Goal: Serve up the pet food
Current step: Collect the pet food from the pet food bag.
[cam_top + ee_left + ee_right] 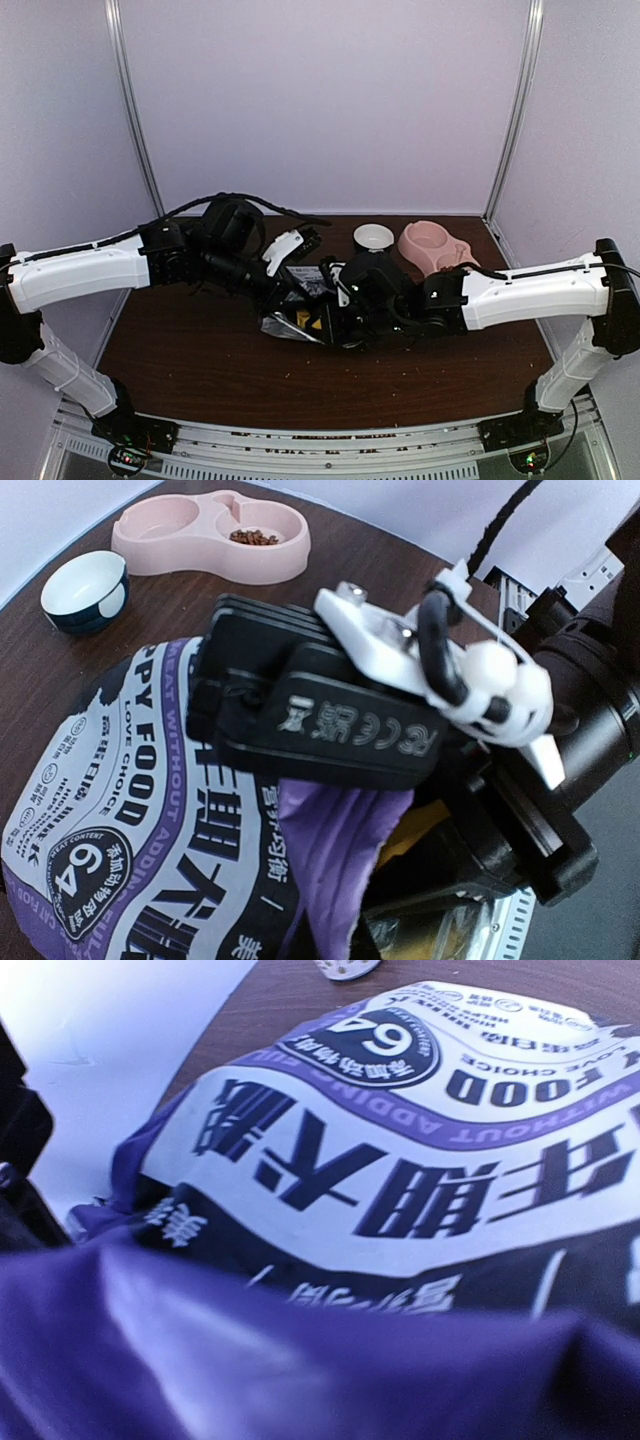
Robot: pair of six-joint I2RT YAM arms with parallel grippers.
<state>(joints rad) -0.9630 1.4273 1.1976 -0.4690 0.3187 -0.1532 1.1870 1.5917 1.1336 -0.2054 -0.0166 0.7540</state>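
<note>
The purple "PUPPY FOOD" bag (300,282) lies on its side mid-table, mouth toward the arms. My left gripper (283,288) is shut on the bag's upper mouth edge, holding a purple flap (335,840) up. My right gripper (345,308) reaches into the mouth, and its black wrist housing (320,730) crosses the left wrist view. Its fingers are hidden behind purple film (300,1360). A bit of yellow scoop (316,322) shows in the opening. Some pet food (255,537) lies in one cup of the pink double bowl (200,555).
A small white bowl with a dark outside (373,237) stands at the back, left of the pink double bowl (432,243). Light walls and metal posts close in the table's back and sides. A few crumbs dot the brown tabletop (200,360).
</note>
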